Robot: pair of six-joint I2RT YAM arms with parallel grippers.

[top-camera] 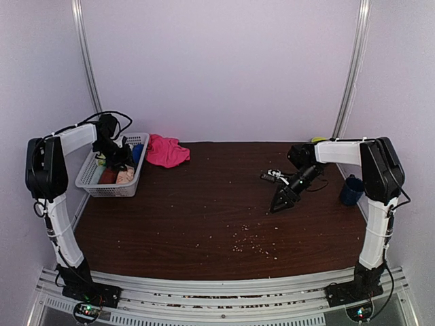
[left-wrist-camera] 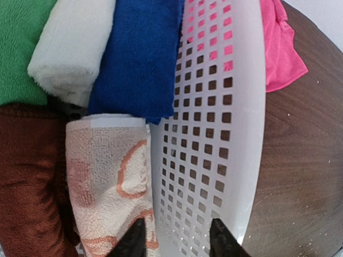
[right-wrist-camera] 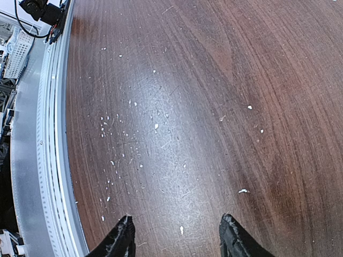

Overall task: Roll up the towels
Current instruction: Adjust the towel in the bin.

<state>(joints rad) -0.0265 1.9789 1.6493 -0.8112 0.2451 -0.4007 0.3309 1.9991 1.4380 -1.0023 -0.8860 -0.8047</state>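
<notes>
A white mesh basket (top-camera: 95,182) at the back left holds rolled towels: green (left-wrist-camera: 16,48), cream (left-wrist-camera: 69,48), blue (left-wrist-camera: 139,53), brown (left-wrist-camera: 27,182) and a peach-orange patterned one (left-wrist-camera: 107,176). A hot pink towel (top-camera: 166,151) lies crumpled on the table just right of the basket; the left wrist view shows it beyond the basket's wall (left-wrist-camera: 214,134). My left gripper (left-wrist-camera: 177,242) hangs inside the basket, open, one fingertip over the peach towel's edge and the other over the wall. My right gripper (right-wrist-camera: 177,238) hovers open above bare table at mid right (top-camera: 280,202), holding nothing.
A dark blue cup (top-camera: 351,190) stands by the table's right edge, behind the right arm. Small white crumbs (top-camera: 248,241) are scattered over the dark wooden table (top-camera: 204,217). The metal rail at the near edge (right-wrist-camera: 48,160) shows in the right wrist view.
</notes>
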